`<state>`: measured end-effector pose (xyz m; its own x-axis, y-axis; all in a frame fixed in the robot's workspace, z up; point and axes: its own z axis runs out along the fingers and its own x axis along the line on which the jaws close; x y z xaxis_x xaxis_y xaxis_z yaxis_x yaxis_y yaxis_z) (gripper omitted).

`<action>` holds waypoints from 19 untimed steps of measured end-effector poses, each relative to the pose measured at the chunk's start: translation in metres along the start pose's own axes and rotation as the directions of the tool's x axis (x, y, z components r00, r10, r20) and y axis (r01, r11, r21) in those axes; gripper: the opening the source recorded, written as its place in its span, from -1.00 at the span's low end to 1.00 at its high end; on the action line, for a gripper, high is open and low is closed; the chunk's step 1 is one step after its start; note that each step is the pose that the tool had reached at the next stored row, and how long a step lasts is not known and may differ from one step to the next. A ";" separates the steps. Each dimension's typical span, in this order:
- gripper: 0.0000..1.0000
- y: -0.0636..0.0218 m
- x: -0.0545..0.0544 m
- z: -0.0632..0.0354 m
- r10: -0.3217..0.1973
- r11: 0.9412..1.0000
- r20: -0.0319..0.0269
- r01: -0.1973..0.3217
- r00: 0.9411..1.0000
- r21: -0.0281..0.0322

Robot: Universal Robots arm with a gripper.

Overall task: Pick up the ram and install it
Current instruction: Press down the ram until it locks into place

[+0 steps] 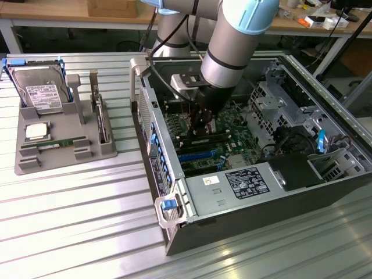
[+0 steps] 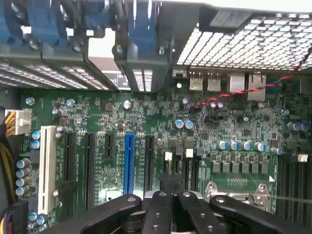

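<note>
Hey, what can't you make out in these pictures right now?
- Whether the claw holds a ram: in the exterior view the arm covers it; in the wrist view the claw's tips are cut off by the picture's edge.
- Motherboard slots beneath the claw, exterior view: hidden by it.
- Hard drive label, exterior view: too small.

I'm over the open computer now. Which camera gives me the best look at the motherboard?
The wrist view: the motherboard faces the camera up close, with its slots and connectors plain to see. The exterior view shows it at a slant inside the computer case, partly hidden behind the arm.
</note>
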<state>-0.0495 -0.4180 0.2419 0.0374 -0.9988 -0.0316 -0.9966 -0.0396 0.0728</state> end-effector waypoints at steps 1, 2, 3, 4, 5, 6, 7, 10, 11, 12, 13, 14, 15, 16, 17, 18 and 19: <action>-0.80 -0.0080 0.000 -0.0007 0.000 1.000 0.001 0.000 1.000 -0.001; -0.80 -0.0198 0.001 -0.0016 0.000 1.000 0.002 0.000 1.000 -0.003; -0.80 -0.0290 0.001 -0.0021 0.000 1.000 0.004 0.000 1.000 -0.005; -0.80 -0.0395 0.002 -0.0029 0.000 1.000 0.005 0.000 1.000 -0.006; -0.80 -0.0478 0.002 -0.0036 0.000 1.000 0.007 0.000 1.000 -0.008; -0.80 -0.0607 0.002 -0.0046 -0.001 1.000 0.013 0.001 1.000 -0.010; -0.80 -0.0770 0.003 -0.0058 -0.001 1.000 0.024 0.002 1.000 -0.012; -0.80 -0.1035 0.004 -0.0077 -0.003 1.000 0.044 0.003 0.999 -0.014; -0.80 -0.1149 0.004 -0.0086 -0.003 1.000 0.048 0.004 0.999 -0.014; -0.80 -0.1230 0.005 -0.0099 -0.004 1.000 0.055 0.004 0.998 -0.014; -0.80 -0.1296 0.005 -0.0113 -0.004 1.000 0.062 0.005 0.998 -0.014; -0.80 -0.1327 0.005 -0.0130 -0.005 1.000 0.065 0.006 0.998 -0.014; -0.80 -0.1337 0.005 -0.0187 -0.005 1.000 0.068 0.006 0.998 -0.013; -0.80 -0.1336 0.004 -0.0294 -0.006 1.000 0.073 0.007 0.997 -0.013; -0.80 -0.1331 0.004 -0.0392 -0.006 1.000 0.075 0.007 0.997 -0.013; -0.80 -0.1325 0.004 -0.0477 -0.006 1.000 0.076 0.007 0.997 -0.013; -0.80 -0.1320 0.004 -0.0560 -0.006 1.000 0.076 0.007 0.997 -0.013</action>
<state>0.0863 -0.4179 0.2880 0.0378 -0.9935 -0.1074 -0.9952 -0.0471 0.0857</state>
